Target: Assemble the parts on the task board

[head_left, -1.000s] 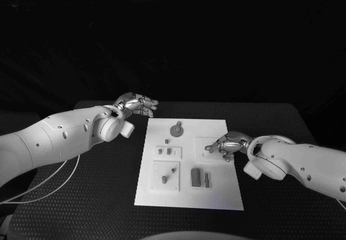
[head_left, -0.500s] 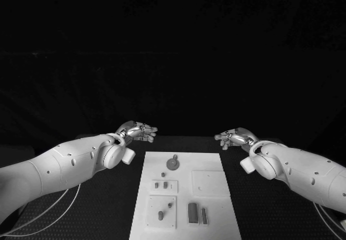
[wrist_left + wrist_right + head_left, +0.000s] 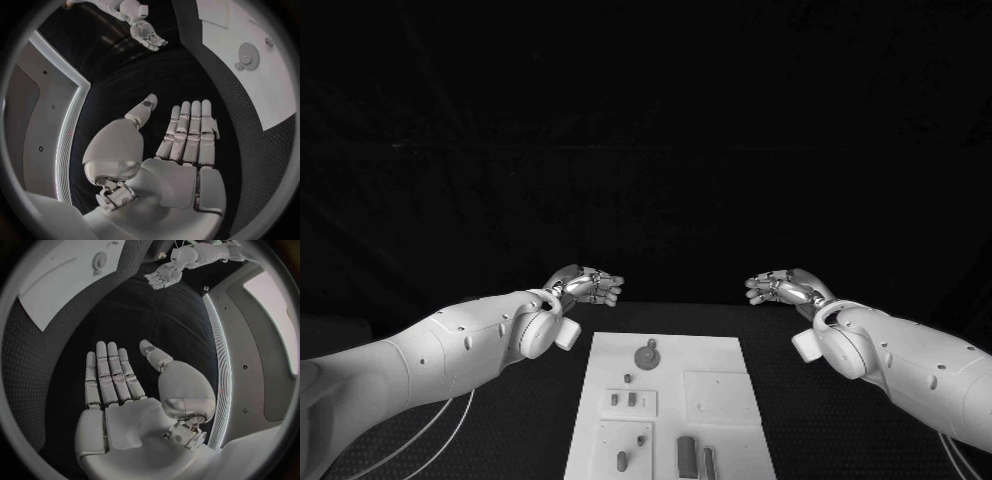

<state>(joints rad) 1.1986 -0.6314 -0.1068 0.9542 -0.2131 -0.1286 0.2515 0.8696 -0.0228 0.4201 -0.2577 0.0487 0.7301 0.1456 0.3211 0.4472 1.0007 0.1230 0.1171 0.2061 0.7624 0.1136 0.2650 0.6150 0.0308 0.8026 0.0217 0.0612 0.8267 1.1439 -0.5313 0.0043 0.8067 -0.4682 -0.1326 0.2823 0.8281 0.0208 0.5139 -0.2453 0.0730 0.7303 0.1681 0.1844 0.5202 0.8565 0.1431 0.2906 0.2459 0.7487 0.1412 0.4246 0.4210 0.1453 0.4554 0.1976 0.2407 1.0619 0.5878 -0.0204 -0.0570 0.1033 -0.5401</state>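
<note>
Head view, left hand: I see my silver many-fingered left hand (image 3: 584, 287) raised beyond the far left corner of the board, over the black table, touching nothing. From here its fingers look loosely curled; I cannot judge their spread in this view.
Head view, right hand: my silver many-fingered right hand (image 3: 785, 288) sits beyond the far right corner, well apart from the left hand and level with it, also touching nothing.
Head view, board: the flat white rectangular task board (image 3: 718, 352) lies on the black textured table (image 3: 531, 410), between my two arms and nearer than both hands.
Head view, parts: a small round grey part with a stub (image 3: 649, 352) stands at the far middle of the board; two short grey pegs (image 3: 630, 399) sit in a small square block on the left side; two grey bars (image 3: 695, 456) lie flat side by side at the near edge.
Left wrist view: the left hand (image 3: 181, 145) shows a flat palm, fingers stretched out straight side by side, thumb out to one side, nothing in it. The task board (image 3: 262, 70) lies well off the fingertips, the round grey part (image 3: 247, 53) on it.
Right wrist view: the right hand (image 3: 119, 385) is likewise flat and spread, thumb apart, holding nothing. The task board (image 3: 56, 285) is well clear of it.
</note>
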